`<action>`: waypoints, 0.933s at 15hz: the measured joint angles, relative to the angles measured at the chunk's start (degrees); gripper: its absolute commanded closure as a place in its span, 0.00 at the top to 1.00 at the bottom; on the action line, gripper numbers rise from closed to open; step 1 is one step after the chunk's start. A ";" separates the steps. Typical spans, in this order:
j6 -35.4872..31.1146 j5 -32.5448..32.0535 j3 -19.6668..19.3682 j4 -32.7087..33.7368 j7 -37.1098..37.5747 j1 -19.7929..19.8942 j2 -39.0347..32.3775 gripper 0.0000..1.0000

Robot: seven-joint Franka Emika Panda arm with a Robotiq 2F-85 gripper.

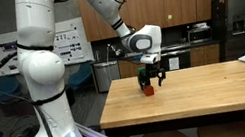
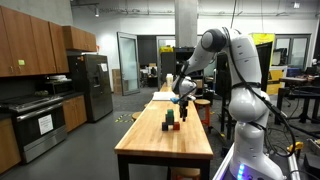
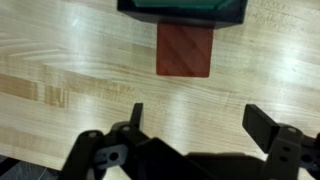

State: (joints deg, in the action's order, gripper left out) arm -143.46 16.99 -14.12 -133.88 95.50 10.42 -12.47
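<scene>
In an exterior view we see the gripper (image 1: 151, 79) hanging just beside the red block (image 1: 149, 90) on the wooden table (image 1: 217, 87). In an exterior view it (image 2: 184, 100) sits low over the tabletop. Wrist view: fingers (image 3: 135, 115) spread apart, nothing between them. The red block (image 3: 185, 50) lies ahead, just beside a dark green block (image 3: 182, 8).

Cube (image 3: 185, 50) against box (image 3: 180, 8), on table (image 3: 60, 60)

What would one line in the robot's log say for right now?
gripper: open, empty | nearest: red block, flat on wooden table, not between the fingers | beyond it: green block, right next to it
</scene>
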 measured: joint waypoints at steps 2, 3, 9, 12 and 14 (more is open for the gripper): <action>-0.83 3.21 0.08 -0.33 -1.62 0.28 -1.06 1.00; -1.35 4.83 0.18 -0.46 -2.54 0.47 -1.65 1.00; -4.37 13.88 1.68 -0.88 -10.29 1.36 -4.03 1.00; -5.12 16.51 2.52 -1.21 -13.43 1.41 -4.10 1.00; -5.19 17.43 2.78 -1.28 -14.91 1.41 -4.10 1.00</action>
State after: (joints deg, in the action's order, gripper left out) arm -148.65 34.42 -11.33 -135.16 80.59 11.83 -16.57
